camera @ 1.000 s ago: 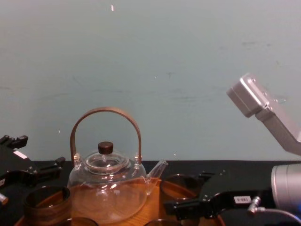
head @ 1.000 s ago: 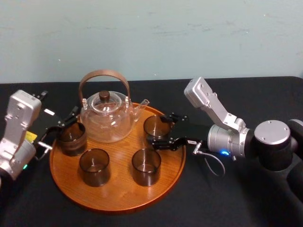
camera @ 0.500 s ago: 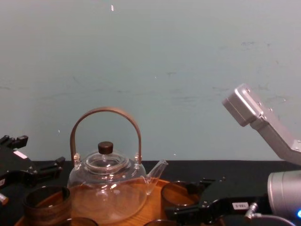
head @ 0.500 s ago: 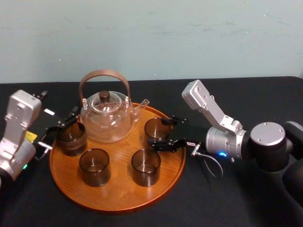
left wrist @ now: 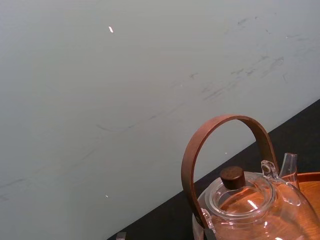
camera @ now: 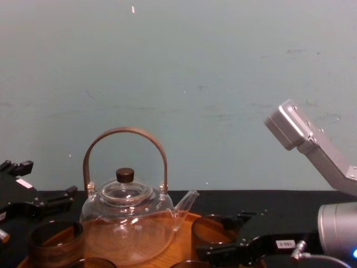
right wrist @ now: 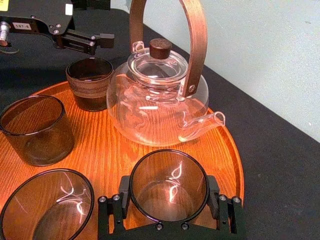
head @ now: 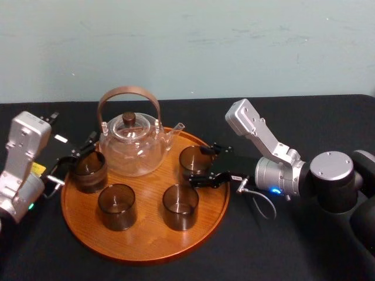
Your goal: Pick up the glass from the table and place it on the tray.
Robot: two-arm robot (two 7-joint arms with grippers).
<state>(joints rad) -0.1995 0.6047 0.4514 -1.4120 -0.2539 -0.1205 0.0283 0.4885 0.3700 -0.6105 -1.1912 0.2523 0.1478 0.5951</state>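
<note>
right hand (head: 197, 165) lower than before; glass (head: 193, 157) sunk closer to tray (head: 146, 237)

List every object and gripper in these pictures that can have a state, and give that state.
tray: lying flat, carrying everything below.
teapot: upright on the tray, lid on.
back-right glass: upright on the tray, empty, gripped.
back-left glass: upright on the tray.
front-left glass: upright, empty, free.
front-right glass: upright, empty, free.
right gripper: shut on the back-right glass.
left gripper: open, at the back-left glass.
</note>
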